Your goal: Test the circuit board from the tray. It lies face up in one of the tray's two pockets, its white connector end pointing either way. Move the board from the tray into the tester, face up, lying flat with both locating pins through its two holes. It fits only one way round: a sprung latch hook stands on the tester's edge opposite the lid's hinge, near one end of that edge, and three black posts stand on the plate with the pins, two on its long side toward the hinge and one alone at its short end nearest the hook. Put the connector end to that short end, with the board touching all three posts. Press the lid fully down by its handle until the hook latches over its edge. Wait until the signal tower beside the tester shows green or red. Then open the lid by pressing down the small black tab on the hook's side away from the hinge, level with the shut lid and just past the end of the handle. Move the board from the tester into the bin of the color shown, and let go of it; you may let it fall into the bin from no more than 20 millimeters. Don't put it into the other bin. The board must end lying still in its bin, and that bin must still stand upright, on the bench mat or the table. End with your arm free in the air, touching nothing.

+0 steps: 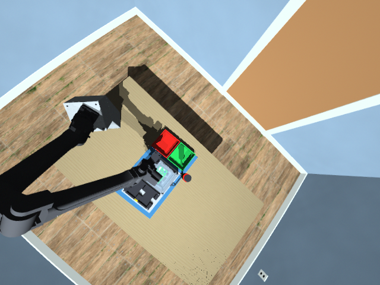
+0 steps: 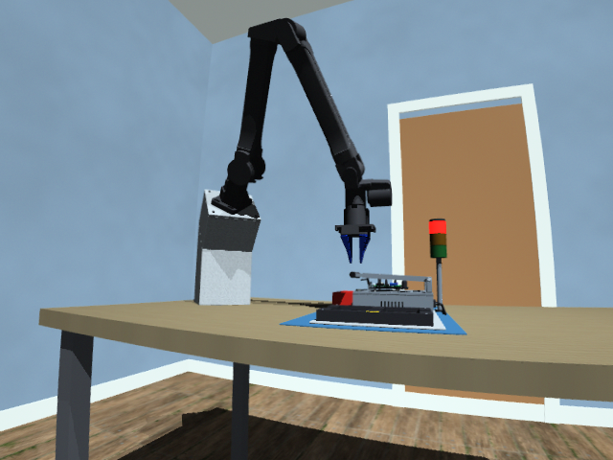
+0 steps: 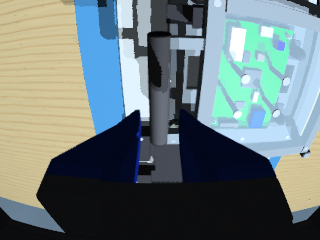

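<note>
The green circuit board (image 3: pixel 254 80) lies in the tester (image 2: pixel 393 297) under the shut clear lid (image 3: pixel 263 74); it also shows in the top view (image 1: pixel 162 171). The grey lid handle (image 3: pixel 160 87) runs along the lid's edge, straight below my fingers. My gripper (image 2: pixel 356 258) hangs a short way above the handle's end (image 2: pixel 354 273), touching nothing. Its blue fingers are open and hold nothing. The signal tower (image 2: pixel 437 238) beside the tester shows red at the top.
The red bin (image 1: pixel 165 142) and the green bin (image 1: pixel 182 155) stand side by side behind the tester. The black tray (image 2: pixel 375 315) lies in front of it on the blue mat (image 1: pixel 150 211). The arm's grey pedestal (image 2: pixel 225 252) stands at the table's far left.
</note>
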`<state>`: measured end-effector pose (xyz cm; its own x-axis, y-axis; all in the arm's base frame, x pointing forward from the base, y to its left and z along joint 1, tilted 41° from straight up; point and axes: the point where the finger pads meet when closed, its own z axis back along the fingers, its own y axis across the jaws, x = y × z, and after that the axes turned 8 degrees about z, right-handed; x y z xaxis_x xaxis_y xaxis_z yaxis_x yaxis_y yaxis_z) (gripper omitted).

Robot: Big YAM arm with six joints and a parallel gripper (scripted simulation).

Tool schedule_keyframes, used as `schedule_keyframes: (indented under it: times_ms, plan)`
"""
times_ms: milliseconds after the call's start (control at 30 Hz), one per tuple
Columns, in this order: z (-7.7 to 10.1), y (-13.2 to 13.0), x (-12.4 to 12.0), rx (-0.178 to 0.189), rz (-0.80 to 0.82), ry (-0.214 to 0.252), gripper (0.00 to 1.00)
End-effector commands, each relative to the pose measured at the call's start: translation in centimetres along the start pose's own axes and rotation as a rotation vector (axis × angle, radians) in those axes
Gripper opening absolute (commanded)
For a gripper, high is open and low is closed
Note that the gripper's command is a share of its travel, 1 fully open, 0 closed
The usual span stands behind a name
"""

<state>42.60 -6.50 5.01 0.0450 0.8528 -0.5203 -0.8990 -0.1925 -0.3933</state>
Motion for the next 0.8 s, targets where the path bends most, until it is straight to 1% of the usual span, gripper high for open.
schedule_keyframes:
  times_ms: [0, 600, 767]
  plan:
    - [-0.09, -0.4, -0.35, -0.011, -0.007, -0.001, 0.26]
    - [-0.02, -0.46, -0.39, -0.013, -0.009, -0.001, 0.26]
    - [-0.64, -0.2, -0.24, -0.003, -0.001, -0.001, 0.26]
